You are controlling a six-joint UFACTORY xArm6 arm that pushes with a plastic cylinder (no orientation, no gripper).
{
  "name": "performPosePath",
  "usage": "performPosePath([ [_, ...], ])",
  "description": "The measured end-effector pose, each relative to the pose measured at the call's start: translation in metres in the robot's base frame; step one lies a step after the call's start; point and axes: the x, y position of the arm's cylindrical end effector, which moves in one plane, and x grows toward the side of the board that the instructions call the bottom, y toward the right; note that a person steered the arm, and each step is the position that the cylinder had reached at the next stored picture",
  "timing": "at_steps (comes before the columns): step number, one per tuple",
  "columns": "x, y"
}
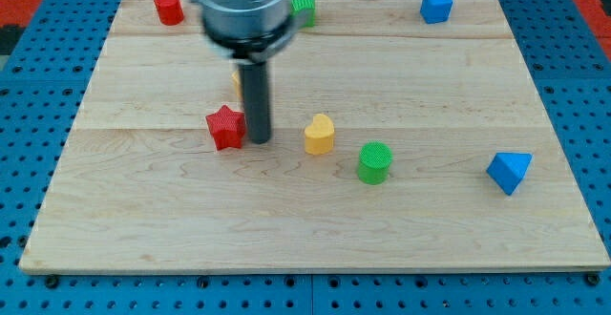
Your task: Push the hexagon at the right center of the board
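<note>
My tip [258, 141] rests on the board just right of the red star [225, 127], touching or nearly touching it. A yellow block [235, 82] peeks out from behind the rod's left side, above the red star; it is mostly hidden and I cannot make out its shape. The yellow heart [320, 135] lies a short way right of my tip. The green cylinder [375, 162] sits further right and lower. No hexagon shape is plainly visible.
A red cylinder [169, 8] sits at the view's top left, a green star [304, 8] at the top centre partly behind the arm, a blue cube [436, 5] at the top right, and a blue triangle [509, 172] at the right. The wooden board [143, 229] lies on blue pegboard.
</note>
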Motion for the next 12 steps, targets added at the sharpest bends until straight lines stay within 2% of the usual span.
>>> performPosePath([
  [1,-0.021,-0.087],
  [2,-0.050,-0.138],
  [3,-0.029,-0.118],
  [4,0.005,-0.121],
  [11,0.017,-0.120],
  [12,0.017,-0.101],
])
